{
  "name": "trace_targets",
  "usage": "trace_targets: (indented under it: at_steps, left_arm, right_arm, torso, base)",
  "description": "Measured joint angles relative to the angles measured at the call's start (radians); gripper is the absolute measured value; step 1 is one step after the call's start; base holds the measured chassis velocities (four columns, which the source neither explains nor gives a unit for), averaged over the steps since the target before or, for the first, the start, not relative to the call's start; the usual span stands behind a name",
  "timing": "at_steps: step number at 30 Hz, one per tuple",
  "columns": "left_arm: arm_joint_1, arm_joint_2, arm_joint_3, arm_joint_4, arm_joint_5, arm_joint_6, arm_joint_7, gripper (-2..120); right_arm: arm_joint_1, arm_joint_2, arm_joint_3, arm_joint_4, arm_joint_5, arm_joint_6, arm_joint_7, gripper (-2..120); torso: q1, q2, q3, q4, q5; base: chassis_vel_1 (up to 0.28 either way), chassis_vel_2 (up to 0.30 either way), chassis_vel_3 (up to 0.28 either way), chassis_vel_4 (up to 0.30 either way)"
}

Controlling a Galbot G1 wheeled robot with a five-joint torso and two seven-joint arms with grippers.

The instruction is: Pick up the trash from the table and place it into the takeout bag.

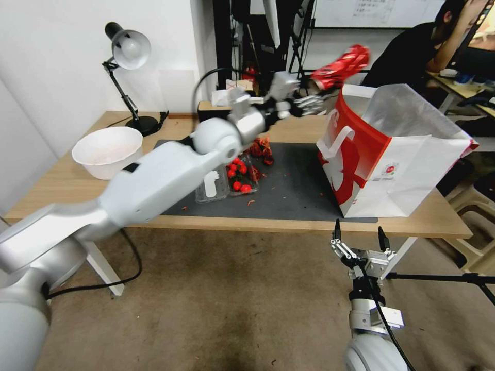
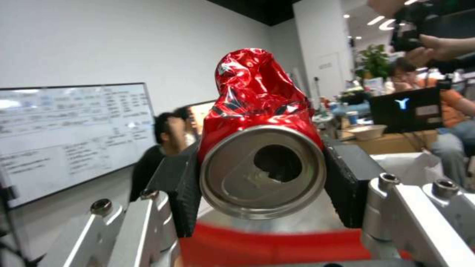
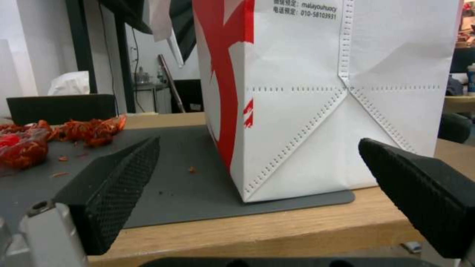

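Setting: open-plan office used as a robotics test space. Whiteboard [image 2: 74, 137] with written tables on the white wall. Rows of desks behind, one carrying a laptop [image 2: 408, 109] and bowls; a potted plant [image 2: 373, 61] farther back; ceiling strip lights. People sit at the desks. Foreground: light-wood tabletop [image 1: 67, 185] on white legs with a grey mat [image 1: 294, 190], black desk lamp [image 1: 129, 77] at its far corner, against a white wall. Dark stands and tripod legs [image 1: 438, 278] surround it. Floor is worn brown carpet [image 1: 216, 304].
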Motion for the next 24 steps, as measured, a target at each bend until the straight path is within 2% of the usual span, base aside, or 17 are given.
trace_targets:
  at_steps: [2,9,12,13,14,15,16,18,20,21,22,24]
  left_arm:
    - [-0.035,-0.044,0.030,0.026,-0.008,0.001,0.000,51]
    - [-0.078,-0.110,0.074,0.073,-0.017,0.001,-0.001,51]
    - [-0.102,-0.169,0.103,0.117,-0.019,0.001,0.000,51]
    - [-0.102,-0.169,0.103,0.117,-0.019,0.001,0.000,51]
    - [-0.113,-0.201,0.117,0.143,-0.020,0.001,0.000,51]
    - [-0.113,-0.201,0.117,0.143,-0.020,0.001,0.000,51]
    - [-0.124,-0.254,0.144,0.186,-0.023,0.001,0.001,57]
    - [-0.134,-0.298,0.179,0.220,-0.024,0.002,0.002,68]
    - [-0.138,-0.313,0.191,0.233,-0.024,0.003,0.002,71]
    - [-0.139,-0.326,0.201,0.249,-0.020,0.008,0.002,78]
    - [-0.139,-0.326,0.201,0.249,-0.020,0.008,0.002,78]
    - [-0.139,-0.339,0.206,0.267,-0.004,0.022,-0.006,88]
  right_arm:
    - [-0.002,0.001,0.001,0.002,0.000,0.000,0.000,100]
    - [-0.005,0.003,0.006,0.003,-0.001,0.000,0.000,100]
    - [-0.005,0.007,0.006,0.005,-0.001,0.000,0.000,100]
    - [-0.005,0.007,0.006,0.005,-0.001,0.000,0.000,100]
    - [-0.006,0.009,0.007,0.006,-0.002,0.000,0.000,100]
    - [-0.006,0.009,0.007,0.006,-0.002,0.000,0.000,100]
    - [-0.006,0.015,0.007,0.007,-0.004,0.000,0.000,100]
    - [-0.006,0.021,0.007,0.006,-0.006,0.000,0.000,100]
    - [-0.006,0.024,0.007,0.005,-0.007,0.000,0.000,100]
    - [-0.008,0.025,0.007,0.005,-0.008,0.000,0.000,100]
    - [-0.008,0.025,0.007,0.005,-0.008,0.000,0.000,100]
    - [-0.009,0.027,0.007,0.007,-0.008,0.002,0.001,100]
  torso:
    - [0.000,0.000,0.000,0.0000,-0.0001]
    - [0.000,0.000,0.000,0.0000,0.0000]
    - [0.000,0.000,0.000,-0.0001,-0.0003]
    - [0.000,0.000,0.000,-0.0001,-0.0003]
    - [0.000,0.000,0.000,-0.0002,-0.0001]
    - [0.000,0.000,0.000,-0.0002,-0.0001]
    - [0.000,0.000,0.000,-0.0003,-0.0001]
    - [0.000,0.000,0.000,0.0000,-0.0001]
    - [0.000,0.000,0.000,0.0000,-0.0002]
    - [0.000,0.000,0.000,-0.0001,-0.0001]
    - [0.000,0.000,0.000,-0.0001,-0.0001]
    - [0.000,0.000,0.000,-0.0001,-0.0003]
  base:
    - [0.000,0.000,0.000,0.000]
    - [0.000,0.000,0.000,0.000]
    - [0.000,0.000,0.000,0.000]
    - [0.000,0.000,0.000,0.000]
    - [0.000,0.000,0.000,0.000]
    - [0.000,0.000,0.000,0.000]
    - [0.000,0.000,0.000,0.000]
    - [0.000,0.000,0.000,0.000]
    - [0.000,0.000,0.000,0.000]
    - [0.000,0.000,0.000,0.000]
    - [0.000,0.000,0.000,0.000]
    - [0.000,0.000,0.000,0.000]
